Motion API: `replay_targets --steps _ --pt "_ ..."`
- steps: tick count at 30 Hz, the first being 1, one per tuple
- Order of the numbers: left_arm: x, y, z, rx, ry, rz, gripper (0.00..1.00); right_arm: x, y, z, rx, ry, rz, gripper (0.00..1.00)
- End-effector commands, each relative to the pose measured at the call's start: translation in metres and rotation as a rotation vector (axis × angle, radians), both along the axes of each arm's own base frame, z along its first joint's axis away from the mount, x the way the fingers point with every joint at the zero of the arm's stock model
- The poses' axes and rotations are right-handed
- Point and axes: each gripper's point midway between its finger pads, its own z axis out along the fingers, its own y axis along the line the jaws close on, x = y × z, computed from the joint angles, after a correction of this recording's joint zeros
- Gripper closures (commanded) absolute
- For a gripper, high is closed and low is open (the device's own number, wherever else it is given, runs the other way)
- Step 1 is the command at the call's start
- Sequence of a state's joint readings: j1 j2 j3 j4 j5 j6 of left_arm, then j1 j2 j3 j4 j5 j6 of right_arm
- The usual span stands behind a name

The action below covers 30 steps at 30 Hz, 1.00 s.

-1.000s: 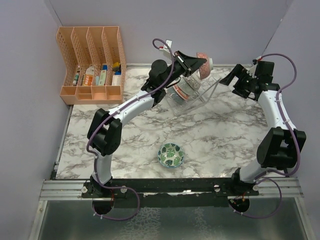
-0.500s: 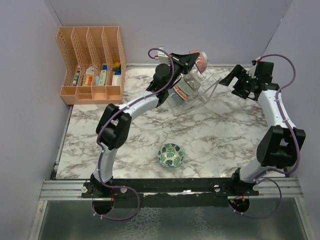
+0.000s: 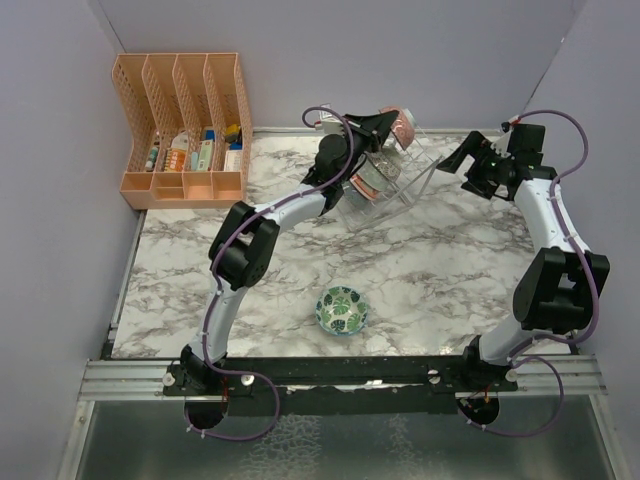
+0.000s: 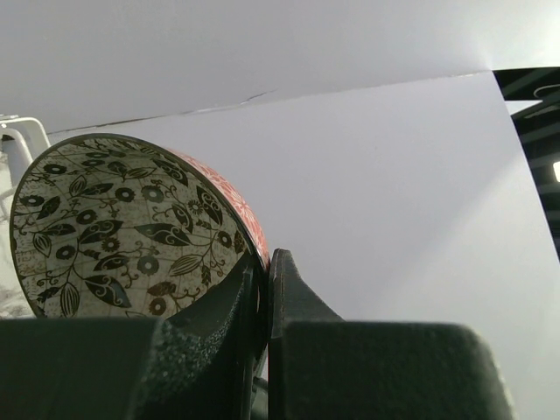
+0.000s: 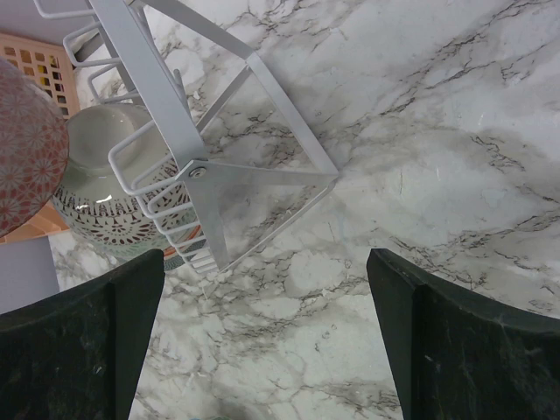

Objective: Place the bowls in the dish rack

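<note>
My left gripper (image 3: 385, 127) is shut on the rim of the red bowl (image 3: 402, 127), holding it on edge over the back of the white wire dish rack (image 3: 420, 170). In the left wrist view the red bowl (image 4: 131, 223) shows its pale leaf-patterned inside, its rim pinched in my gripper (image 4: 265, 280). The brown-grey lattice bowl (image 3: 372, 180) stands in a rack slot; it also shows in the right wrist view (image 5: 109, 197). The teal-green bowl (image 3: 342, 309) sits on the marble near the front. My right gripper (image 3: 465, 160) is open and empty just right of the rack (image 5: 210, 131).
An orange plastic file organizer (image 3: 185, 125) with small items stands at the back left. Grey walls close the back and both sides. The marble tabletop (image 3: 450, 270) ends at a black rail at the front.
My left gripper has carried the red bowl a little further back and left over the rack, and the arm has stretched further. The right arm has hardly moved.
</note>
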<state>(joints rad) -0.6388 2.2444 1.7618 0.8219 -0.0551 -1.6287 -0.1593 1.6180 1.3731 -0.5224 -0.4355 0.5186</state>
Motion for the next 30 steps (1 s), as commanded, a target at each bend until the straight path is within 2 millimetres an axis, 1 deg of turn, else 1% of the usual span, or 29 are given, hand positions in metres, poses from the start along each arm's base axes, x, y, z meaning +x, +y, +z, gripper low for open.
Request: replay_targets --steps 1,8,14,30 --pt "-0.015 0.013 0.053 -0.15 -0.127 -0.006 1.0 0.005 -0.002 0.002 -0.004 -0.019 0.015 0.0" --pt "-0.018 0.007 0.044 -0.138 -0.122 -0.024 1.0 0.005 -0.003 -0.001 -0.004 -0.012 0.015 0.0" --pt "-0.019 0.001 0.028 -0.122 -0.093 -0.036 1.0 0.004 -0.002 -0.003 -0.001 -0.01 0.016 0.0" --pt "-0.016 -0.012 -0.003 -0.074 -0.043 -0.058 1.0 0.002 -0.001 -0.005 0.004 -0.013 0.024 0.0"
